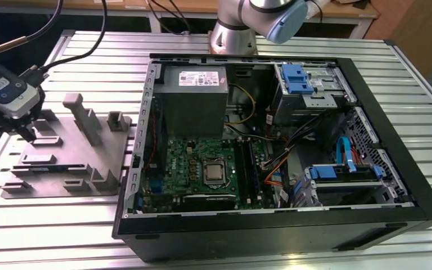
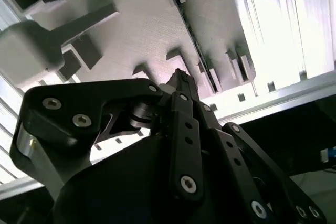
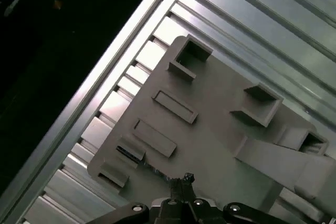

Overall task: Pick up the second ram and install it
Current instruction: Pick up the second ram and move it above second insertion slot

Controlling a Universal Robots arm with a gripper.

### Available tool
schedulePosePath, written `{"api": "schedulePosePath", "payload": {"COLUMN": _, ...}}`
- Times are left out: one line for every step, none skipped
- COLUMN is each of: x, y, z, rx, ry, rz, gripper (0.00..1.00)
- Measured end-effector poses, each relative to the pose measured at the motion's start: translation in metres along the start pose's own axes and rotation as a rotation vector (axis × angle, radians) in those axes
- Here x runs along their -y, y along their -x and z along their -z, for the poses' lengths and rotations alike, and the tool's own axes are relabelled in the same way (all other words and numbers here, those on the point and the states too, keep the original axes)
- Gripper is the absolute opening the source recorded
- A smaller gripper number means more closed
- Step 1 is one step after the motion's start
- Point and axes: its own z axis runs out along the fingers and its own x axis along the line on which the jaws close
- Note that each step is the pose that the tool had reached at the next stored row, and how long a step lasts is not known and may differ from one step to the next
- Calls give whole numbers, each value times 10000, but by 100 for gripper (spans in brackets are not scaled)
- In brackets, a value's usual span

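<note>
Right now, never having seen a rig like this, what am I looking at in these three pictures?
This is one robot arm ending in a gripper. The exterior view comes from a camera standing off the arm. Both wrist views come from cameras riding on the arm, looking past the gripper. On the slatted metal table lies a grey fixture plate with raised blocks. On the exterior view's right stands an open computer case with a green motherboard inside. The gripper hangs over the plate, shut, with nothing visibly in it. The long thin dark strip set in the plate is probably the second ram, not yet picked up.
</note>
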Motion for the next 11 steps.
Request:
{"api": "schedulePosePath", "payload": {"x": 0, "y": 0, "z": -2, "rx": -7, "ry": 7, "rz": 180, "gripper": 10}}
{"api": "schedulePosePath", "payload": {"x": 0, "y": 0, "z": -4, "rx": -17, "ry": 14, "rz": 369, "gripper": 10}}
{"api": "schedulePosePath", "payload": {"x": 0, "y": 0, "z": -6, "rx": -25, "ry": 21, "rz": 549, "gripper": 10}}
{"api": "schedulePosePath", "payload": {"x": 1, "y": 0, "z": -8, "rx": -33, "ry": 27, "rz": 728, "gripper": 10}}
{"api": "schedulePosePath", "payload": {"x": 0, "y": 0, "z": -10, "rx": -41, "ry": 33, "rz": 909, "gripper": 10}}
{"api": "schedulePosePath", "payload": {"x": 1, "y": 0, "z": -12, "rx": -50, "ry": 40, "rz": 1087, "gripper": 10}}
{"api": "schedulePosePath", "payload": {"x": 1, "y": 0, "z": -15, "rx": -57, "ry": 47, "rz": 1273, "gripper": 10}}
{"api": "schedulePosePath", "payload": {"x": 1, "y": -1, "z": -18, "rx": -65, "ry": 54, "rz": 1452, "gripper": 10}}
{"api": "schedulePosePath", "payload": {"x": 1, "y": -1, "z": -20, "rx": -74, "ry": 61, "rz": 1632, "gripper": 10}}
{"api": "schedulePosePath", "payload": {"x": 1, "y": -1, "z": -23, "rx": -82, "ry": 67, "rz": 1823, "gripper": 10}}
{"api": "schedulePosePath", "payload": {"x": 1, "y": -1, "z": -25, "rx": -90, "ry": 74, "rz": 2002, "gripper": 10}}
